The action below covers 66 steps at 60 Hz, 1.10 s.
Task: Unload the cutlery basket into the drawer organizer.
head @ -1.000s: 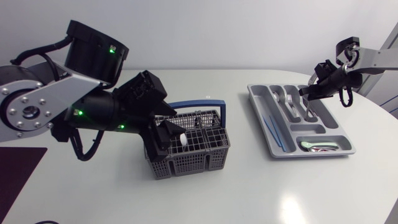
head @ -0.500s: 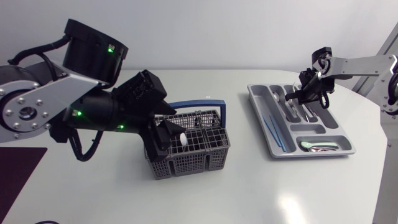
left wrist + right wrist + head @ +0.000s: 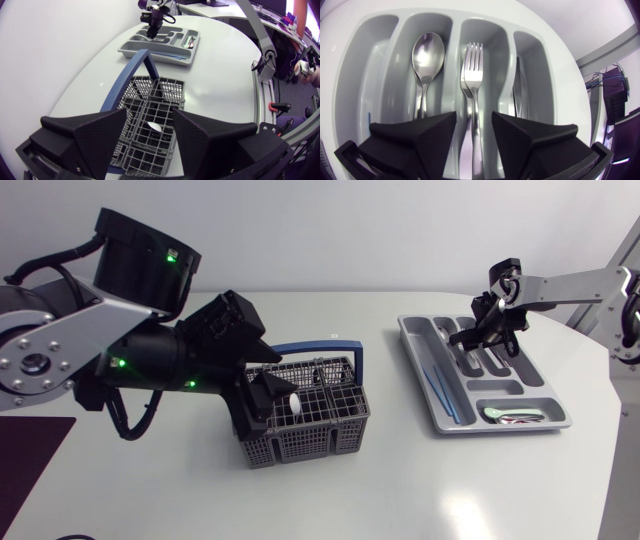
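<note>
The grey cutlery basket (image 3: 305,415) with its blue handle (image 3: 330,350) stands left of the table's middle. My left gripper (image 3: 268,395) hangs open just above its left side. Seen from the left wrist, the gripper (image 3: 149,114) has a small white piece (image 3: 154,128) in the basket (image 3: 167,92) under the gap. The grey drawer organizer (image 3: 425,380) lies at the right. My right gripper (image 3: 470,337) is low over its far end. In the right wrist view the gripper (image 3: 474,120) stands open over a fork (image 3: 472,65) lying in its compartment, beside a spoon (image 3: 427,52).
A knife (image 3: 518,92) lies in the compartment on the fork's other side. Long blue pieces (image 3: 441,392) fill the organizer's left slot, and small coloured items (image 3: 512,415) its near compartment. The table's curved edge runs close behind the organizer.
My right gripper has swung left and down onto the organizer's far end and opened, leaving the fork in its compartment. The left arm has hardly moved.
</note>
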### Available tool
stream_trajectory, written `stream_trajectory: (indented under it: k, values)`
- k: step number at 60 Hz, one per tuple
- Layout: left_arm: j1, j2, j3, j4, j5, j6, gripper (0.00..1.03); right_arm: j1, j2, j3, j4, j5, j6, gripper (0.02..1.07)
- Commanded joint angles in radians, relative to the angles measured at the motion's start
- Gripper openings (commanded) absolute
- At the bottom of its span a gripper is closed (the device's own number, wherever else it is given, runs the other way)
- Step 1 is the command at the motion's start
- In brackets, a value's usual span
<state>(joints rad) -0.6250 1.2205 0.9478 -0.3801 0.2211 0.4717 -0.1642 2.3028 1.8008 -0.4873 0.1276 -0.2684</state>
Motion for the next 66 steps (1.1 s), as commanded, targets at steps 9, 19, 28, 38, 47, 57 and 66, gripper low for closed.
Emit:
stream_trajectory:
  k: [9, 19, 28, 38, 47, 57, 66]
  values:
    - [-0.019, -0.019, -0.018, 0.004, -0.026, 0.010, 0.81, -0.006, -0.190, -0.143, 0.056, -0.025, 0.012, 0.86]
    - [-0.039, -0.036, -0.034, 0.006, -0.063, 0.050, 0.83, 0.009, -0.378, -0.328, 0.115, -0.109, -0.014, 0.86]
    - [-0.064, -0.049, -0.063, 0.010, -0.091, 0.108, 0.86, 0.052, -0.568, -0.531, 0.176, -0.189, -0.060, 0.86]
    - [-0.085, -0.019, -0.035, -0.009, -0.106, 0.076, 0.87, 0.095, -0.727, -0.686, 0.187, -0.241, -0.069, 0.86]
    - [-0.081, 0.063, 0.055, -0.094, -0.094, -0.039, 0.87, 0.127, -0.829, -0.781, 0.187, -0.261, -0.065, 0.86]
    - [-0.067, 0.140, 0.157, -0.200, -0.077, -0.206, 0.86, 0.155, -0.913, -0.871, 0.193, -0.275, -0.058, 0.86]
    - [-0.056, 0.194, 0.190, -0.238, -0.077, -0.298, 0.86, 0.166, -0.970, -0.929, 0.197, -0.284, -0.048, 0.86]
